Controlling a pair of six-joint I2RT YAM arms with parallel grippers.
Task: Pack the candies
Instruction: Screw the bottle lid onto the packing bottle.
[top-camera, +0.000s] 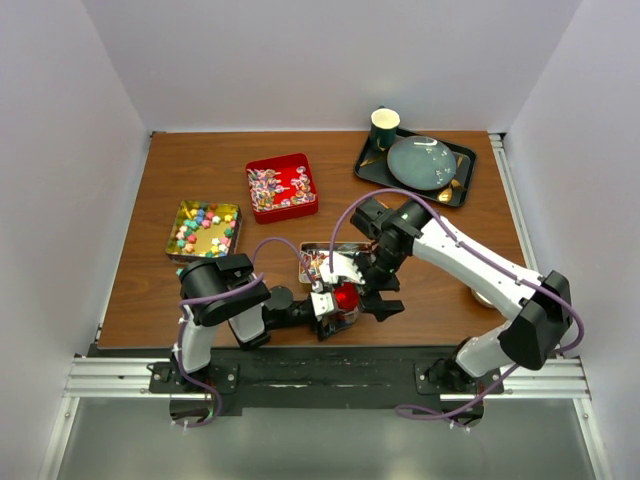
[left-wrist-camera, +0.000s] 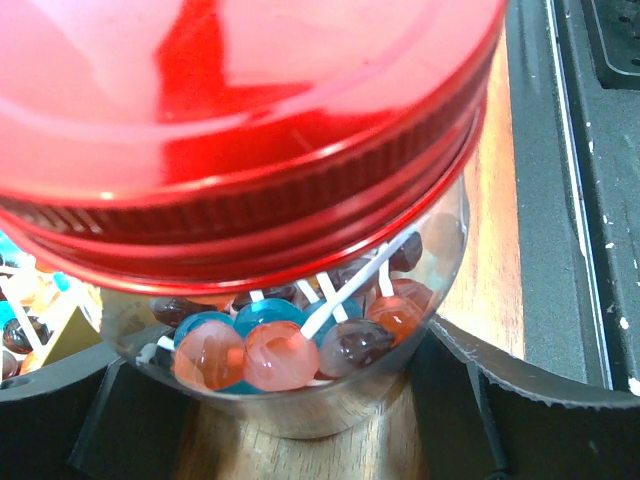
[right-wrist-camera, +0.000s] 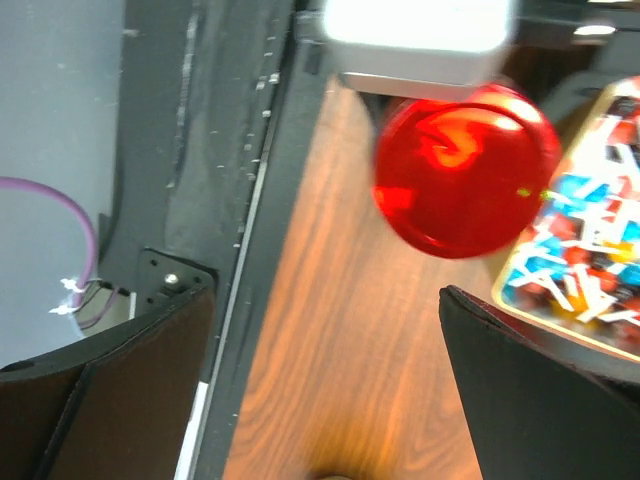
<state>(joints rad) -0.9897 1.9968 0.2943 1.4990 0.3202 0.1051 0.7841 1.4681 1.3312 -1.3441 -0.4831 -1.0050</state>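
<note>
Left tool (left-wrist-camera: 290, 415) around the red-lidded jar (top-camera: 347, 296), right tool (right-wrist-camera: 325, 390) agape beside it.

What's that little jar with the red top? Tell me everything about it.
A small clear jar, glass by its look, upright on the wooden table at the near edge. A shiny red metal lid with ridged sides sits on it. Inside lie lollipops with white sticks: red, blue, dark. The left gripper clasps its sides.
</note>
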